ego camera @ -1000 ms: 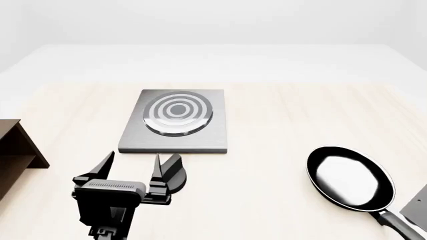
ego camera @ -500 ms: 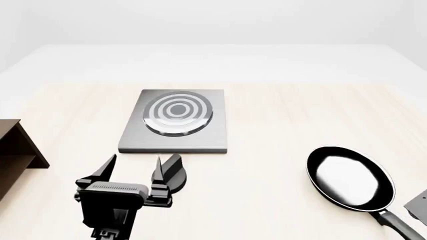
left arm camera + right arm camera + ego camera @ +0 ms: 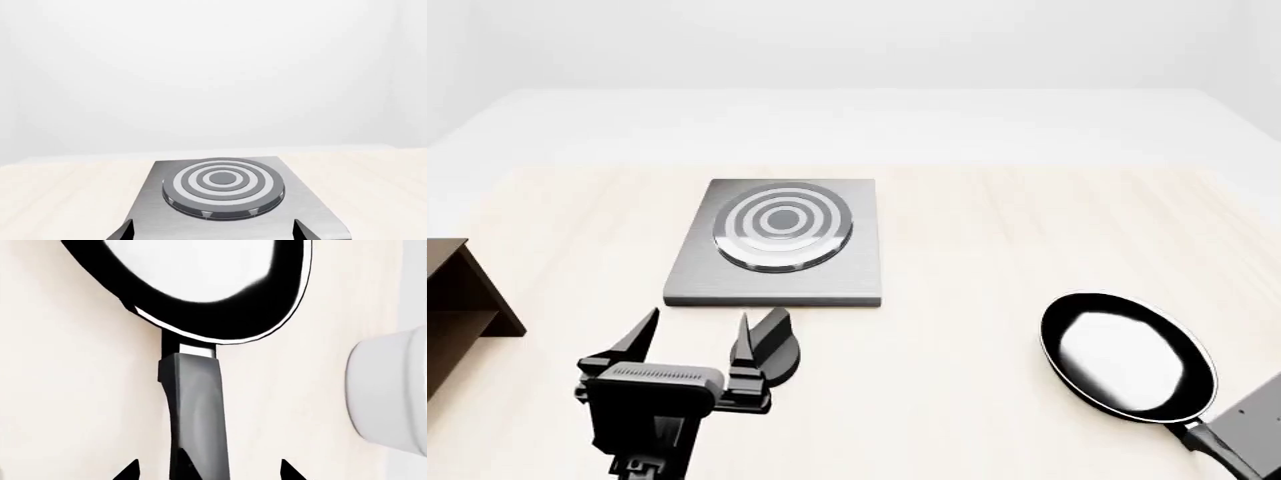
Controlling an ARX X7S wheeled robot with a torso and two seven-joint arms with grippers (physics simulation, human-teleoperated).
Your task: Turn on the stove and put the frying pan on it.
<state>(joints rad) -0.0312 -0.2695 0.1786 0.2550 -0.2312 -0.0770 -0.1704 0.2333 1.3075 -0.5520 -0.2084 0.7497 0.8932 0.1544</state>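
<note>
- Left pincer (image 3: pixel 694 340) spread wide, holding nothing, its right finger just beside the black finned knob (image 3: pixel 777 347).
- Right pincer (image 3: pixel 210 471): tips wide, straddling the frying pan (image 3: pixel 1126 354) handle; only this wrist view shows a white bowl (image 3: pixel 393 395) nearby.
- Brown shelf (image 3: pixel 461 290) at left edge.
- Beyond, grey stove (image 3: pixel 781 240), ringed burner, on the pale wooden surface (image 3: pixel 988 240).
</note>
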